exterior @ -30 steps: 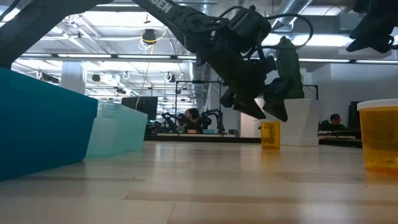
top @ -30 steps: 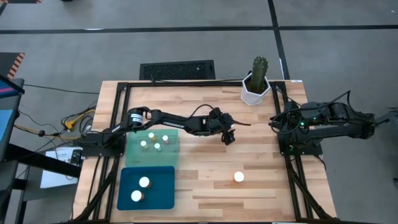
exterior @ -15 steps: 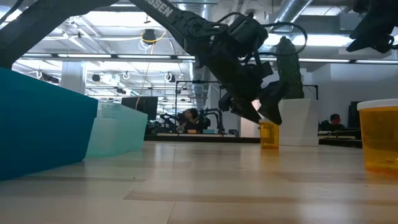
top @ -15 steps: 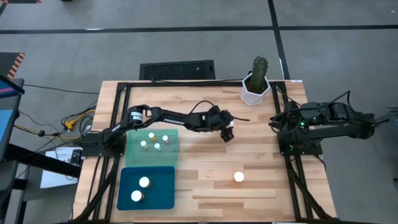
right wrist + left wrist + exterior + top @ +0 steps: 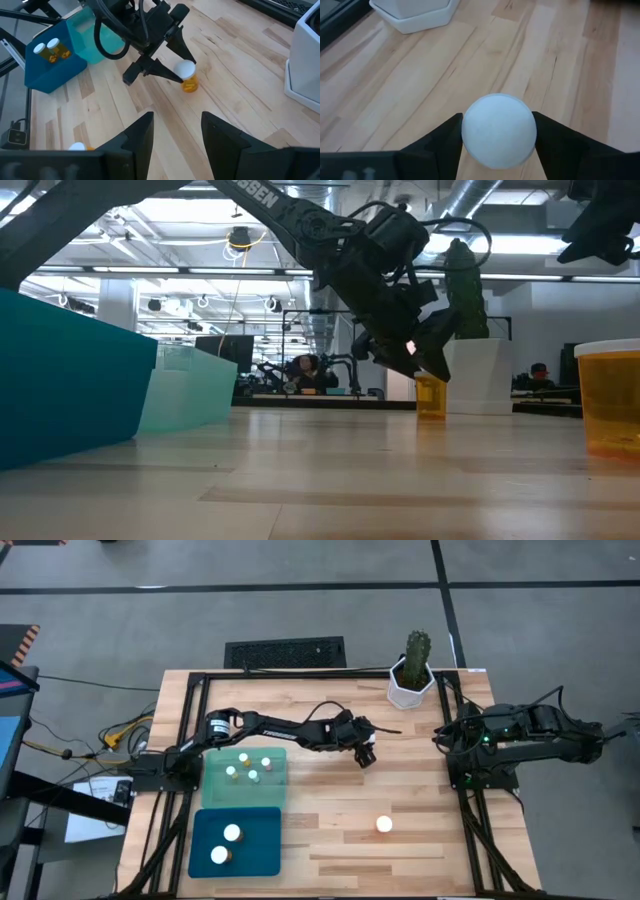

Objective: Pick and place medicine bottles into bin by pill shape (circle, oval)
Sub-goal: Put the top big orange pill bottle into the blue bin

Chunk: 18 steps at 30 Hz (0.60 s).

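A medicine bottle (image 5: 189,83) with an amber body and a white cap (image 5: 499,131) stands on its base on the wood table, near the middle and toward the far side. My left gripper (image 5: 424,366) reaches over it, slanting down, and is shut on it. A second medicine bottle (image 5: 384,824) stands alone nearer the front right. My right gripper (image 5: 172,131) waits open, raised at the table's right edge, with nothing between its fingers. My left gripper pinches the bottle's white cap (image 5: 470,125) between its two fingers, one on each side. The fingers come slanting down from the table's left side. The bottle stands upright with its base (image 5: 431,416) on the table.
A pale green tray (image 5: 275,780) holding four bottles and a dark blue tray (image 5: 260,845) holding two sit at the table's left. A white pot with a cactus (image 5: 411,680) stands at the far right. Bare wood lies between the trays and the right arm (image 5: 500,740).
My left gripper's fingers have drawn together from wide apart onto the cap of the bottle, taking hold of it. The bottle has stayed standing on the table.
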Available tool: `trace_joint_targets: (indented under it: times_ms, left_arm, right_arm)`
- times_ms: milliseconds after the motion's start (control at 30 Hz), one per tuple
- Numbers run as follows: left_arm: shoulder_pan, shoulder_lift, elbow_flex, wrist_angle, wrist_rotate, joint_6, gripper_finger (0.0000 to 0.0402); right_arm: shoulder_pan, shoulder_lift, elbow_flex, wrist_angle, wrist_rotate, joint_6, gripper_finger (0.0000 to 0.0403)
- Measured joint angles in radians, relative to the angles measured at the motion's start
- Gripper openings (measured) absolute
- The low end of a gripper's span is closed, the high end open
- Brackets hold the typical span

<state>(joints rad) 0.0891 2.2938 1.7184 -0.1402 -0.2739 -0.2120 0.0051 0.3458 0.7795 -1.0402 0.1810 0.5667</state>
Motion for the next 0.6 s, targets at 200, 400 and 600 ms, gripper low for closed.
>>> trace_joint_targets:
  times_ms: [200, 400, 600]
  left_arm:
    - [-0.025, 0.000, 0.052, -0.059, 0.004, -0.019, 0.0206]
    - [-0.084, -0.001, 0.177, -0.203, 0.007, -0.044, 0.0207]
    - [-0.179, -0.044, 0.294, -0.336, 0.006, -0.108, 0.0211]
  right_arm:
    - [0.000, 0.000, 0.000, 0.000, 0.000, 0.000, 0.0175]
    - [0.000, 0.000, 0.000, 0.000, 0.000, 0.000, 0.0175]
    - [0.000, 0.000, 0.000, 0.000, 0.000, -0.008, 0.0175]
